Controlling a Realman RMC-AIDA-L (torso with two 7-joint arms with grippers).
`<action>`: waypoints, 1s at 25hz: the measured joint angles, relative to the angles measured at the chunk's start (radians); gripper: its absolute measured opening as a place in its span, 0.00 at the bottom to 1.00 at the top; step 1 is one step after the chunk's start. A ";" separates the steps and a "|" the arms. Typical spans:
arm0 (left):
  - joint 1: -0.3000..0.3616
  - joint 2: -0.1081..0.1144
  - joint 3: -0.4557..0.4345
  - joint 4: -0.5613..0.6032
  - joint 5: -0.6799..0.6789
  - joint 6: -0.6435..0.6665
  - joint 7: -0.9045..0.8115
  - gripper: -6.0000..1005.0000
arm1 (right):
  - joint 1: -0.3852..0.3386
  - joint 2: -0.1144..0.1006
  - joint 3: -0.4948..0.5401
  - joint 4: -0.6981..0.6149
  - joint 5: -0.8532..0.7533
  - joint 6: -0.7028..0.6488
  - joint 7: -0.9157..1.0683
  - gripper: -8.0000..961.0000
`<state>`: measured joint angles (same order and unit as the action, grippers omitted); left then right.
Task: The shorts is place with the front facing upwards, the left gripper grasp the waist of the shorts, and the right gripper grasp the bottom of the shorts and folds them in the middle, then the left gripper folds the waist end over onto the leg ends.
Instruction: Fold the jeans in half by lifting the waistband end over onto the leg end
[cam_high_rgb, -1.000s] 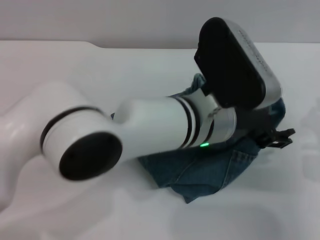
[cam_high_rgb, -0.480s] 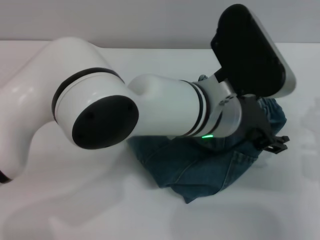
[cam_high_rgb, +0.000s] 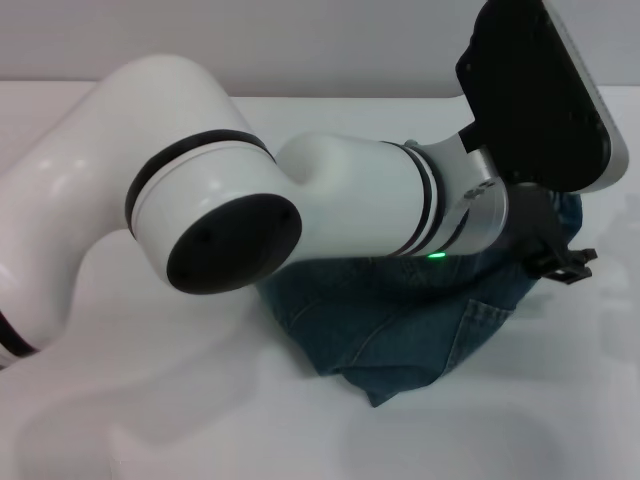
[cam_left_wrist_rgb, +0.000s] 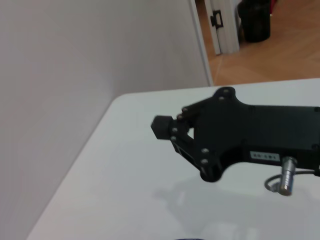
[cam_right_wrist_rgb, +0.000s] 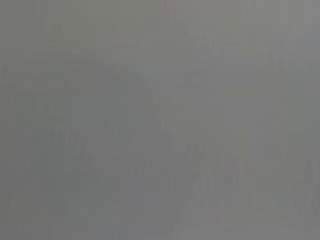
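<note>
From the head camera I see the shorts (cam_high_rgb: 400, 330) lying bunched on the white table (cam_high_rgb: 150, 420), right of centre, largely hidden beneath my left arm, which reaches across them toward the right. The left gripper (cam_left_wrist_rgb: 167, 131) sits just past the garment's right edge, above bare table; its fingertips are spread apart with nothing between them. The right gripper is out of view; its wrist camera shows only flat grey.

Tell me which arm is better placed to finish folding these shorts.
Left, probably. The left gripper hangs at the far right edge of the shorts, its arm stretched over them. The right arm is nowhere in view.
</note>
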<state>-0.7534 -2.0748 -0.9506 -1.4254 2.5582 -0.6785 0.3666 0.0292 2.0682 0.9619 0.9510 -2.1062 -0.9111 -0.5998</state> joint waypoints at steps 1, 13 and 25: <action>-0.004 0.000 0.005 0.006 0.018 0.017 0.000 0.85 | 0.000 0.000 0.000 0.000 0.000 0.000 0.000 0.01; -0.037 0.000 0.014 -0.003 0.110 0.014 -0.048 0.85 | -0.002 0.002 0.000 -0.003 0.000 0.000 0.000 0.01; -0.072 0.002 -0.091 0.038 0.006 -0.058 -0.352 0.85 | -0.004 0.003 -0.003 -0.003 0.000 0.000 0.000 0.01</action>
<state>-0.8251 -2.0726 -1.0421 -1.3876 2.5640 -0.7362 0.0149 0.0248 2.0709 0.9589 0.9479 -2.1062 -0.9112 -0.5997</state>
